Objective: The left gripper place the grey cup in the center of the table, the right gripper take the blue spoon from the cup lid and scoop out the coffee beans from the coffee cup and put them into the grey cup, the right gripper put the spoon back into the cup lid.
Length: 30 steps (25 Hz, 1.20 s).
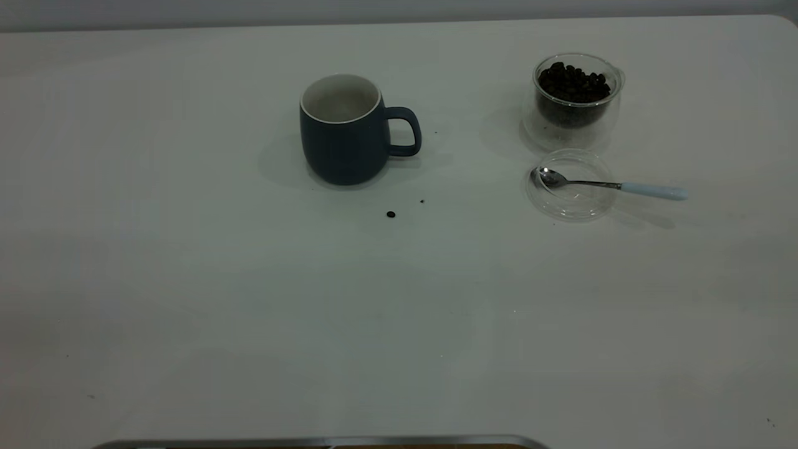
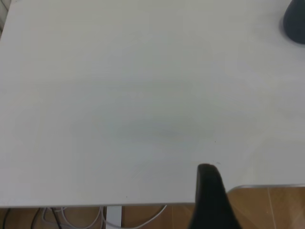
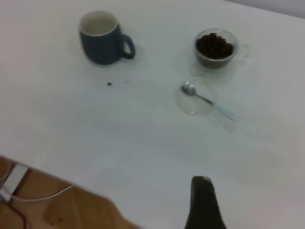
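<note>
Lab-like test setup: bare white table (image 1: 187,299), plain wall behind, loose cables (image 2: 71,217) over wood floor

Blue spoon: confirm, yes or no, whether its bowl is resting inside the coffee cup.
No: the blue spoon lies with its bowl in the cup lid, beside the coffee cup, not in it.

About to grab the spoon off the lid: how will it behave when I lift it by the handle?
The blue spoon looks rigid and light. Its bowl sits in the cup lid, its handle overhanging the rim, so it may pivot or slide. The thin smooth handle could twist in the claw, and the clear lid probably shifts easily.
</note>
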Each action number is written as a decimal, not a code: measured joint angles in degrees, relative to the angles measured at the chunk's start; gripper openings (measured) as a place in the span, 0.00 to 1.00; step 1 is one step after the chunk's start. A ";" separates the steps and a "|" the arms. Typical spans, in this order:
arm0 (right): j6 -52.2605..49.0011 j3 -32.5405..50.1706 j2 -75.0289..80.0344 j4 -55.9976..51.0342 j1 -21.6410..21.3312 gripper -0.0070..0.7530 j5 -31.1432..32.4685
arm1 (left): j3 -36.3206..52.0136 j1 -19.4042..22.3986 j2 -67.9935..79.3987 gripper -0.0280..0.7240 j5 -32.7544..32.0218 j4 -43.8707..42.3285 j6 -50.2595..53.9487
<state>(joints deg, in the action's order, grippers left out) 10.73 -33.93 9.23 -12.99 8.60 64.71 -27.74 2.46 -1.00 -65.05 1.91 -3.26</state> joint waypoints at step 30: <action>-8.71 6.50 -9.59 12.37 -10.57 0.75 0.02 | 0.00 0.00 0.00 0.77 0.00 0.00 0.00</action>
<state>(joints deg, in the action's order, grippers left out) 2.02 -27.43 -0.37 -0.62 -1.98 64.73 -27.74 2.46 -1.00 -65.05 1.91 -3.26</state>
